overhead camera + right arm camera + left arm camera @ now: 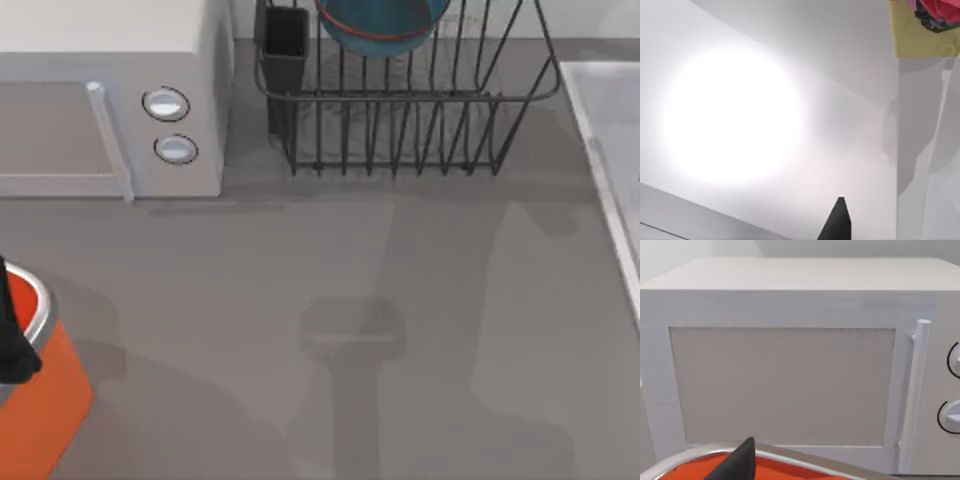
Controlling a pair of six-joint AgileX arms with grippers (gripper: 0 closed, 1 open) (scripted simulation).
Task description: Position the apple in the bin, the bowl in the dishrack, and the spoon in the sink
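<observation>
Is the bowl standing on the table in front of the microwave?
No, the bowl sits inside the dishrack, to the right of the microwave.

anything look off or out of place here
Nothing stands out. The bowl sits inside the dishrack, the microwave is shut, and the left claw hangs over the orange bin.

A matte grey counter (400, 300) fills the top view, crossed by soft, blurred shadows near its middle. At its back left stands a white microwave (110, 100) with a vertical bar handle (110, 140) and two round knobs (170, 125). Behind the microwave, the left wrist view shows a plain pale wall (840, 247).
</observation>
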